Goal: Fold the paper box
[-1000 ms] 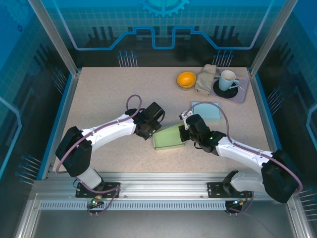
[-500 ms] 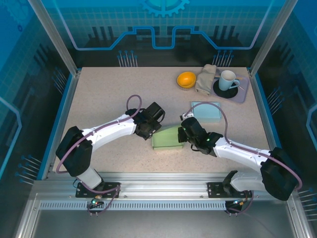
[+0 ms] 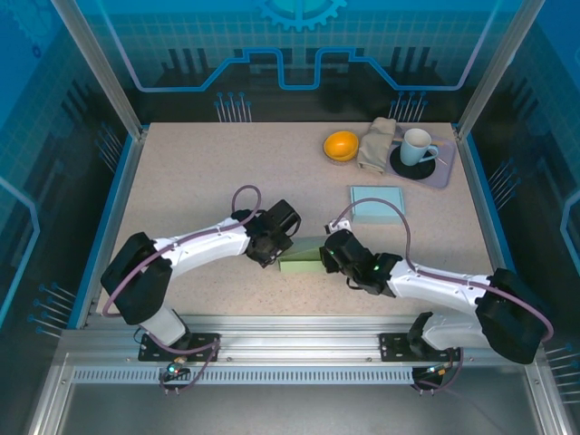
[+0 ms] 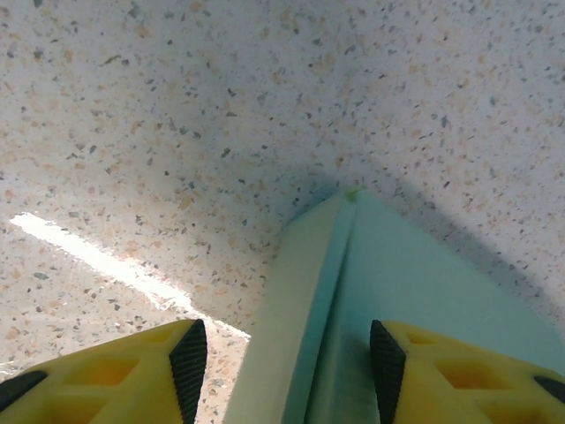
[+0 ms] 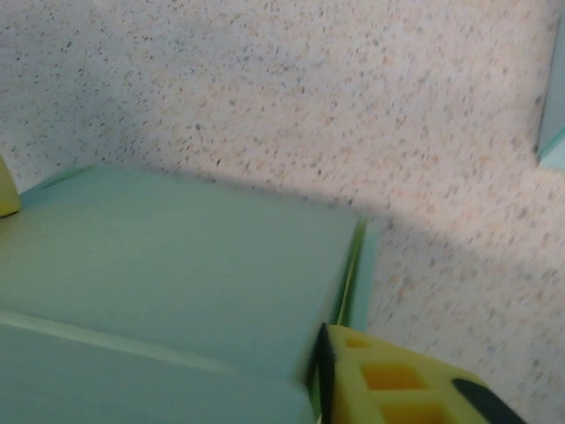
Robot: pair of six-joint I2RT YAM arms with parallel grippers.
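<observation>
**Item 1, left gripper**. It sits mid-table at the left end of the paper box. From overhead the wrist covers the jaws. The left wrist view adds detail: two yellow fingers with black pads stand apart, straddling a folded edge of the box. Bare table shows between the left-hand finger and the box. The right-hand finger lies over the green panel, but contact cannot be judged.

**Item 2, paper box**. Pale green, it lies flat on the table between the two grippers, toward the near edge. The left wrist view shows a corner where two panels meet along a crease. The right wrist view shows a broad top panel with a thin flap edge along its right side.

**Item 3, right gripper**. It is at the right end of the box. One yellow finger rests beside the flap edge, and the box hides its partner. The jaws are slightly apart.

**Item 4, orange bowl**. It stands on the far side of the table.

**Item 5, flat blue-green box**. It lies beyond the right gripper, and its corner enters the right wrist view.

**Item 6, beige cloth**. It lies crumpled just beside the bowl.

**Item 7, mug**. It is light blue and stands on a dark saucer on a purple tray in the far right corner.
</observation>
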